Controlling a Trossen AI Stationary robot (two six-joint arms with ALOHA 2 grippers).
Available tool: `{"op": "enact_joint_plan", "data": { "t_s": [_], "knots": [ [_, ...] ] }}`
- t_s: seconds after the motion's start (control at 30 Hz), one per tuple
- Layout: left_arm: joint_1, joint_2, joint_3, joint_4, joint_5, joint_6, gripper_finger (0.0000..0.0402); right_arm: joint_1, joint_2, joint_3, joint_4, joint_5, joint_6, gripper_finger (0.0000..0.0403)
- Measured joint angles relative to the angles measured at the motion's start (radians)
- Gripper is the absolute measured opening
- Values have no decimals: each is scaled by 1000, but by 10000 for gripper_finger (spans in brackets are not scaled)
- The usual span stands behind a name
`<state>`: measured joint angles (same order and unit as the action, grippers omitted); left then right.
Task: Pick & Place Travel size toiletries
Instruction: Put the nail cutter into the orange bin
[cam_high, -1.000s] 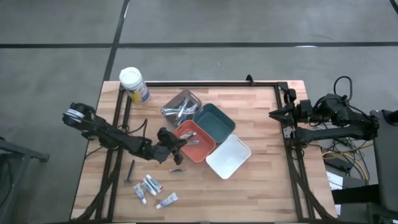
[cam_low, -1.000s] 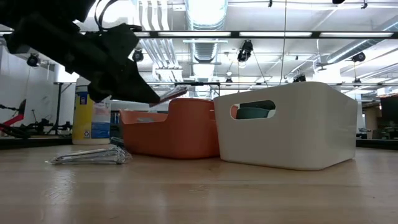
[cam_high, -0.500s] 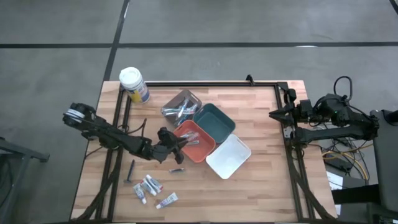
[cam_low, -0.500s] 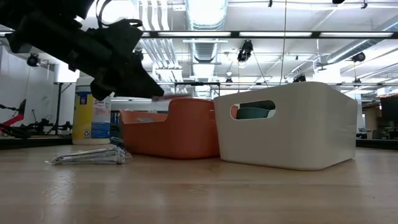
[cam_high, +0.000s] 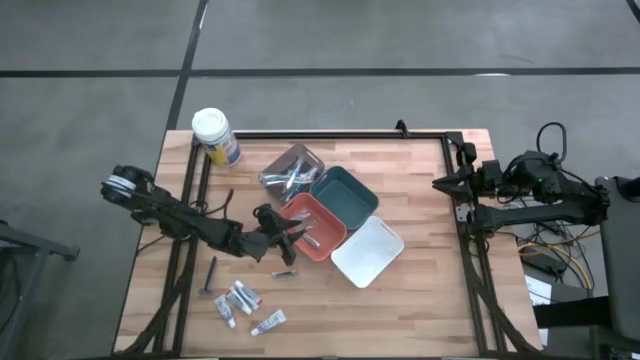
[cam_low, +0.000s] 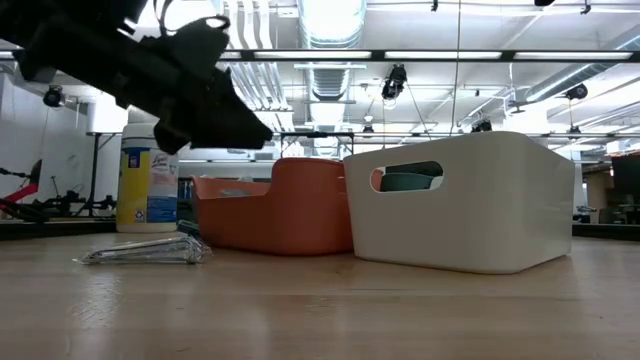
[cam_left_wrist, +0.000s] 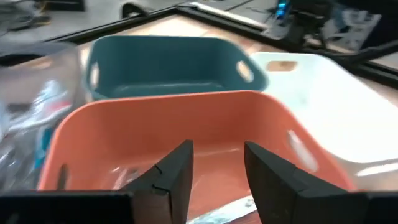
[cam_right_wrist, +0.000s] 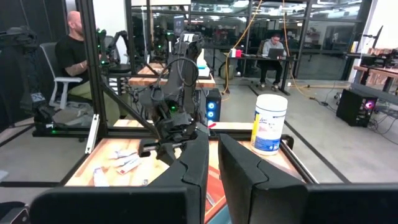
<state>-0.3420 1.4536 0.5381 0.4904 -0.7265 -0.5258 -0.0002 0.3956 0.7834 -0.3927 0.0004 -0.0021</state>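
The left fingers (cam_left_wrist: 180, 171) stand spread with an empty gap between them, poised at the near rim of the orange tray (cam_left_wrist: 186, 118). In the high view the left gripper (cam_high: 292, 233) sits at that tray's edge (cam_high: 330, 243), the dark arm running back to the worktop's left side. In the low view it hangs above the tray (cam_low: 290, 210), clear of it.

A pale toiletry (cam_high: 309, 237) lies inside the orange tray, just beyond the fingers; a silvery piece also shows on the tray floor in the left wrist view. Beyond the orange tray sits the teal tray (cam_high: 345, 195), beside it the white tray (cam_high: 368, 252), all three touching or nearly so. A clear bin (cam_high: 290, 170) holding silvery pieces lies next to the teal tray.

More toiletries lie on the worktop (cam_high: 420, 300) near its front left: small tubes (cam_high: 240, 300), a dark handled piece (cam_high: 210, 275) and another short dark piece (cam_high: 284, 273). A canister (cam_high: 215, 136) stands at the back left corner.

The right gripper (cam_right_wrist: 211, 162) waits over the worktop's right side, its fingers slightly apart, holding nothing.
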Motion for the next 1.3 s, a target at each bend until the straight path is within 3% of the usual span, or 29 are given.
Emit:
{"op": "enact_joint_plan", "data": {
  "t_s": [0.43,0.7,0.93,1.1,1.3],
  "knots": [
    [-33,-1,90,50,304,271,145,0,0,0,0,0,1,34],
    [-115,-1,193,-125,324,419,145,0,0,0,0,0,2,34],
    [-138,-1,260,-400,344,358,145,0,0,0,0,0,0,34],
    [-139,-1,262,-425,358,289,145,0,0,0,0,0,0,34],
    [-152,-1,260,-469,457,148,145,0,0,0,0,0,2,34]
  ]
}}
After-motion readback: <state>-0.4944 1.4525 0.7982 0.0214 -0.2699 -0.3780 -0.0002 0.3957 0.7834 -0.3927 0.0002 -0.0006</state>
